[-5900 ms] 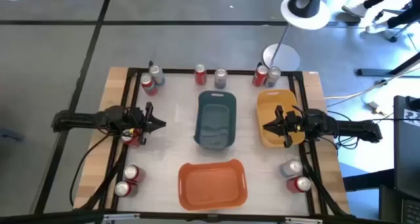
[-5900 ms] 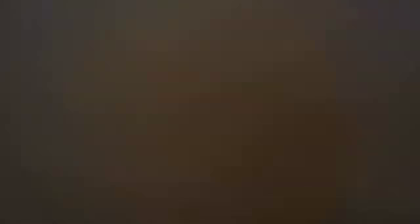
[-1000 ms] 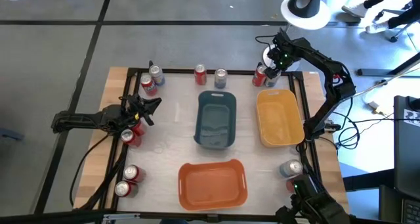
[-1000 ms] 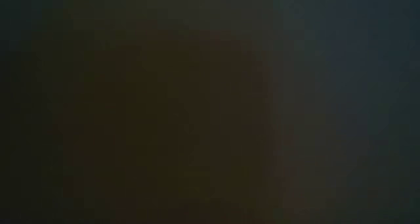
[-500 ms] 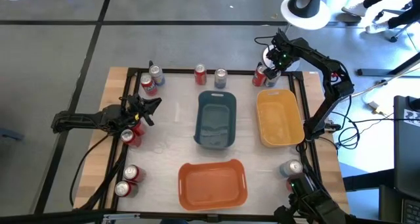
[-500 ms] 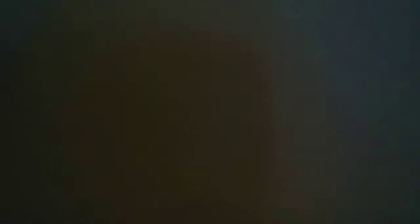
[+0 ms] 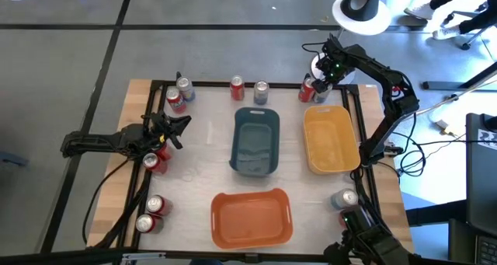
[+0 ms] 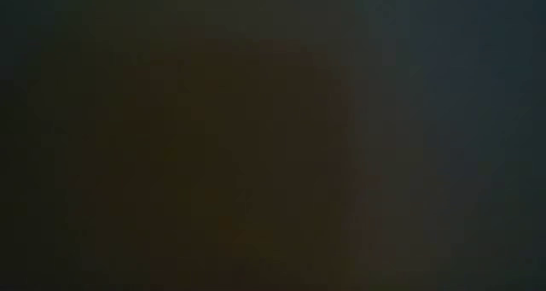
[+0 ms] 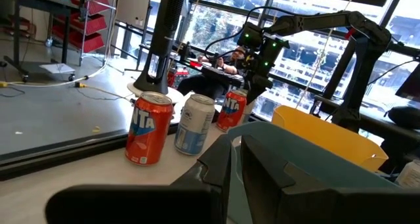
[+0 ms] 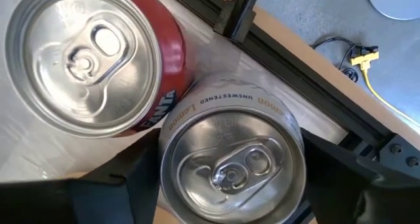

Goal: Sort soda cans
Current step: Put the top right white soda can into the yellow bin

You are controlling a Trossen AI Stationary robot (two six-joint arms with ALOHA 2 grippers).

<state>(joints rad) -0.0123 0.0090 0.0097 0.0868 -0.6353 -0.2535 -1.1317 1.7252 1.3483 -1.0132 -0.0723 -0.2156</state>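
Soda cans stand in pairs around the table's edges. At the far right corner, a red can (image 10: 92,60) and a silver can (image 10: 230,161) stand side by side, touching. My right gripper (image 7: 321,85) hangs over them, pointing down, shut on the silver can. My left gripper (image 7: 180,125) is shut and empty over the table's left side, beside a red can (image 7: 156,162). The low view is dark. My right gripper comes from above, pointing down. Its two fingers (image 10: 141,175) lie against opposite sides of the silver can's wall (image 10: 167,129), just below the rim. The can stands upright on the table, touching the red can beside it.
A teal bin (image 7: 256,141) sits mid-table, a yellow bin (image 7: 330,139) to its right and an orange bin (image 7: 251,217) near the front. More cans stand at far left (image 7: 179,92), far middle (image 7: 248,88), near left (image 7: 151,213) and near right (image 7: 344,199). A black frame (image 7: 365,141) rims the table.
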